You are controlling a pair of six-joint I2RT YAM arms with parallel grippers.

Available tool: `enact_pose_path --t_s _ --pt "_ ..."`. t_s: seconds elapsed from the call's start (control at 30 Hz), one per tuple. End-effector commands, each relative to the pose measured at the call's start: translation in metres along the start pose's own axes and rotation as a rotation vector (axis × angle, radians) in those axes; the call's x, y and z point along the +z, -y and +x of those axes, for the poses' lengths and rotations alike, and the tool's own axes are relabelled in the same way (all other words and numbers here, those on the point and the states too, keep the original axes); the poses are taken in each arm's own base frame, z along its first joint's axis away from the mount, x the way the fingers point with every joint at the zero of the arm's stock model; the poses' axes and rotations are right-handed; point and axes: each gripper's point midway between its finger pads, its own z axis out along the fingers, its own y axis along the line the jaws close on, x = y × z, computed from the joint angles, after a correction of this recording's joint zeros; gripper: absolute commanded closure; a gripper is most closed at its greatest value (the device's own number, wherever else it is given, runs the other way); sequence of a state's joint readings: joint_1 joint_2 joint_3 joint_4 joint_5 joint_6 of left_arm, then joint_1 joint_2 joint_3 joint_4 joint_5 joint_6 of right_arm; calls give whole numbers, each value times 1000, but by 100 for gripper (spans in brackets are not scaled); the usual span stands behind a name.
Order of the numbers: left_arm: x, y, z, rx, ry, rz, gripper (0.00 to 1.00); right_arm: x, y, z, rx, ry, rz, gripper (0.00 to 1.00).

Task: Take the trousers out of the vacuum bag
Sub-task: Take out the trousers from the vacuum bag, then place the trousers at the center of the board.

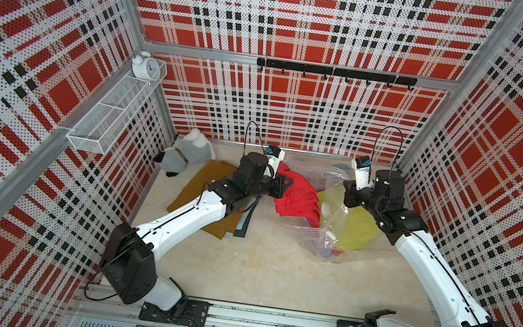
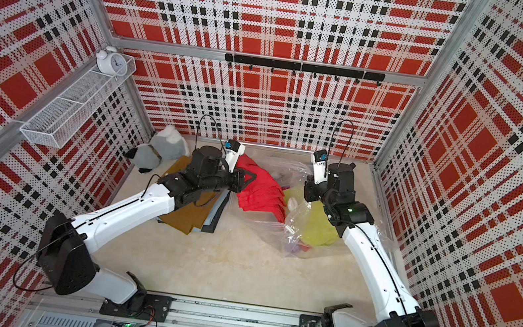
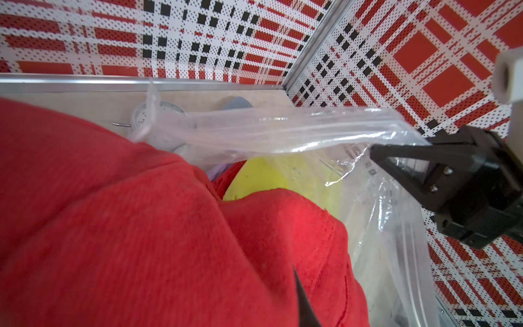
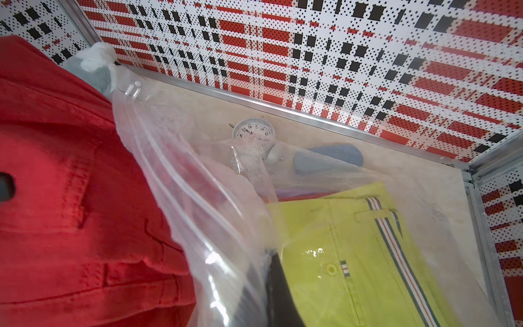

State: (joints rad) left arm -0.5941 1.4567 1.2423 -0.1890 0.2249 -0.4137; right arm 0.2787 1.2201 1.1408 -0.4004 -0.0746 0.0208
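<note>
The clear vacuum bag (image 1: 322,239) (image 2: 277,236) lies crumpled at the right of the table, its white valve cap (image 1: 325,210) facing up. Red trousers (image 1: 297,197) (image 2: 259,195) (image 3: 141,226) hang part way out of its mouth, and my left gripper (image 1: 285,184) (image 2: 252,178) is shut on them. Only one dark finger (image 3: 304,300) shows through the cloth. Yellow-green trousers (image 1: 358,230) (image 4: 353,254) with a striped waistband lie inside the bag. My right gripper (image 1: 348,192) (image 3: 375,150) is shut on the bag's zip-seal edge (image 3: 283,133), holding it up.
A pile of mustard-brown trousers (image 1: 209,181) over dark and light blue ones (image 1: 242,226) lies under my left arm. A grey-white plush toy (image 1: 181,155) sits in the back left corner. An alarm clock (image 4: 253,136) and a blue-grey thing (image 4: 328,160) lie behind the bag.
</note>
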Motion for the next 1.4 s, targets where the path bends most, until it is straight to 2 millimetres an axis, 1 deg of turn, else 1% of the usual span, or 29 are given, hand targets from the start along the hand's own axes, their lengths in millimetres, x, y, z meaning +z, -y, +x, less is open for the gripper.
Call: enact_pose_path --t_s 0.0,0.2,0.33,0.53,0.6,0.63,0.77,0.83,0.97,1.1,1.37 --pt "-49 24 -84 72 256 34 100 0 7 -5 25 29 25 100" --pt "-88 33 -120 69 344 60 100 2 13 -2 44 25 52 100" --pt "-121 27 -143 57 422 46 100 3 21 0 55 21 82 100" --pt "-166 -5 -167 19 521 -17 100 3 34 1 88 18 116 100" --pt "-179 -9 -173 15 550 -23 100 3 37 2 95 16 123 100" --pt "-189 -19 -180 14 578 -52 100 3 38 2 97 16 123 100" --pt "-209 -33 -192 18 620 -94 100 4 39 3 101 12 124 100" --pt "-213 -43 -194 17 628 -121 100 5 40 4 104 9 123 100" --pt "-210 -70 -191 -1 626 -169 100 6 39 4 105 6 118 100" --pt "-196 -96 -185 -22 600 -187 100 6 40 4 103 3 120 100" --pt "-167 -134 -176 -22 533 -243 100 8 41 7 106 -10 122 100"
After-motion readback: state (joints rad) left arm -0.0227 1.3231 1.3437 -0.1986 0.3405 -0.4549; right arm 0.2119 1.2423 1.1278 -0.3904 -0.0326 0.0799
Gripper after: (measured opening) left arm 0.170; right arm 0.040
